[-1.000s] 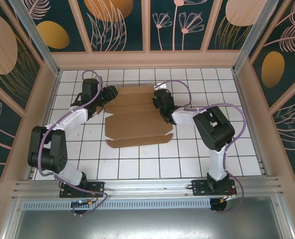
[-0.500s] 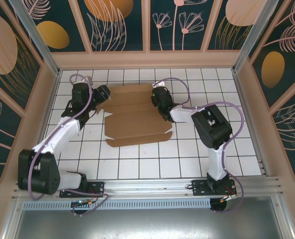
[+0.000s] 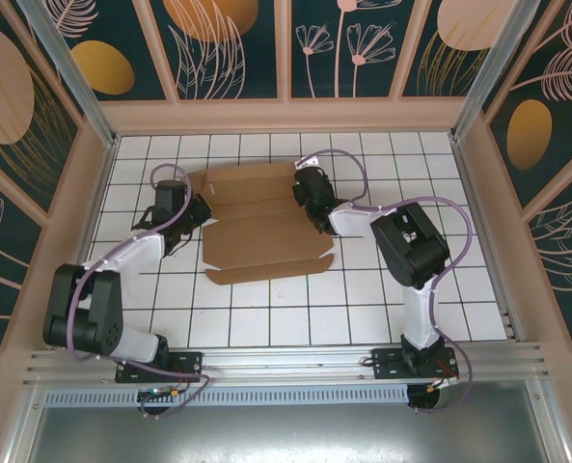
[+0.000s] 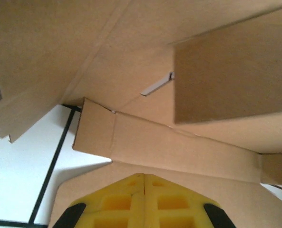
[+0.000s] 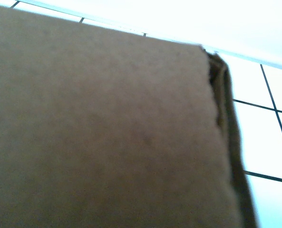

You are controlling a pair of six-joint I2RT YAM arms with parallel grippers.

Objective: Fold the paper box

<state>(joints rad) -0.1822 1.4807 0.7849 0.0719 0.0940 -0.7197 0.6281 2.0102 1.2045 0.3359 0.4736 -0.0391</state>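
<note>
The paper box (image 3: 266,231) is a partly folded brown die-cut cardboard sheet lying across the middle of the white tiled table. My left gripper (image 3: 197,210) is at the sheet's left edge. In the left wrist view its yellow fingers (image 4: 126,199) are pressed together, shut, with nothing between them, resting over a low cardboard flap (image 4: 179,147). My right gripper (image 3: 308,189) sits on the sheet's upper right part. In the right wrist view a cardboard panel (image 5: 107,128) stands close to the lens and hides the fingers.
The table (image 3: 363,309) has open white tiles in front of the sheet and to its right. Wooden walls (image 3: 286,116) close in the back and sides. A metal rail (image 3: 286,362) runs along the near edge by the arm bases.
My left arm pulled back and then came down lower along the sheet's left edge, and its gripper closed. The right gripper stayed almost in place.
</note>
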